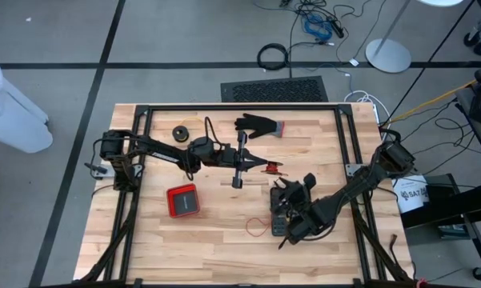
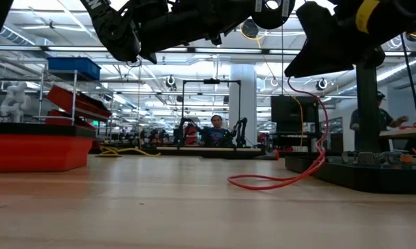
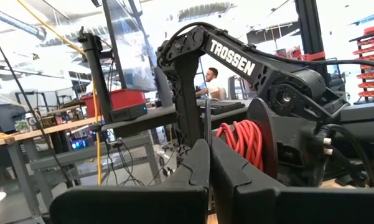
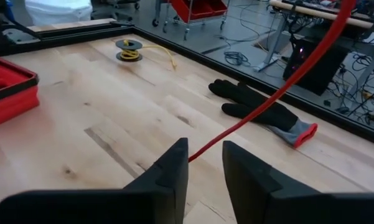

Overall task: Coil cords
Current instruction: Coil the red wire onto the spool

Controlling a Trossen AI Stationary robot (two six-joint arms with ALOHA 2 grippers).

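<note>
Right gripper (image 4: 205, 163) parted, red cord (image 4: 280, 93) running lengthwise between its fingers, unpinched, toward the glove (image 4: 261, 109); left gripper (image 3: 210, 171) closed on the rim of the raised spool (image 3: 243, 143) of wound red cord

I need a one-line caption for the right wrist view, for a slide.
Red cord runs between the open fingers of the right gripper, above a wooden table with a black glove.

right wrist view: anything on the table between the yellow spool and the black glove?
Only the yellow cord's loose end lies between the yellow spool and the glove in the right wrist view.
</note>
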